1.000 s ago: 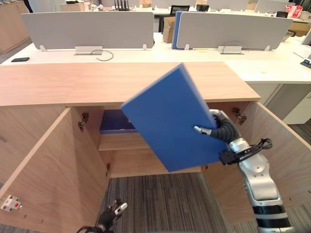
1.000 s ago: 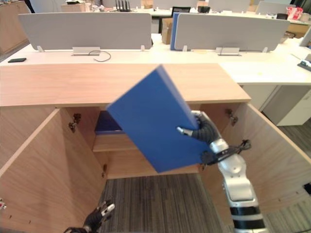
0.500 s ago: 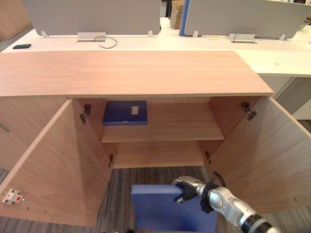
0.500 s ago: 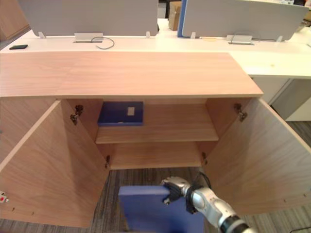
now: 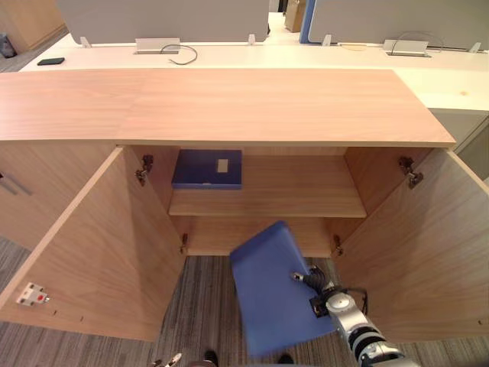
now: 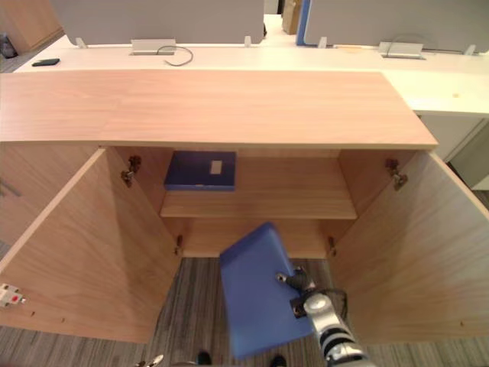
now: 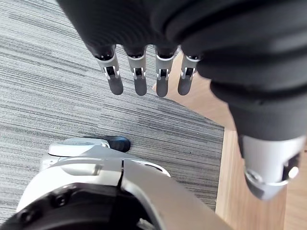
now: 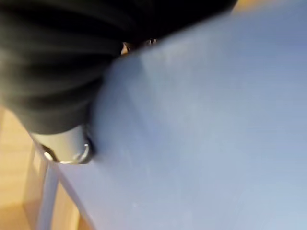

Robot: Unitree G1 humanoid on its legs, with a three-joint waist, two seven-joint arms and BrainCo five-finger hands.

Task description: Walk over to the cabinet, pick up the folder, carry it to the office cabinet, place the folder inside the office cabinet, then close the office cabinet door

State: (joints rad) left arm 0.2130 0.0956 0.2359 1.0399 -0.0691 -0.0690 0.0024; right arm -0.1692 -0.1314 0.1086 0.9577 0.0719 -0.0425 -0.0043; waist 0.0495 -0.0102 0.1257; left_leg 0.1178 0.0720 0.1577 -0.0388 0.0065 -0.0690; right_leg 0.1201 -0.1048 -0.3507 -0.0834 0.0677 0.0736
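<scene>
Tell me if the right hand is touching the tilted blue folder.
Touching. In the left eye view the right hand has its thumb pressed on the blue folder, pinching its edge.

A plain blue folder (image 5: 276, 294) is held in the silver-and-black right hand (image 5: 315, 283), before a pale wood-grained cabinet (image 5: 229, 103). Beyond the hand a navy folder (image 5: 199, 171) with a cream label (image 5: 222, 165) is seen, and beneath it grey striped carpet (image 5: 200, 306).
</scene>
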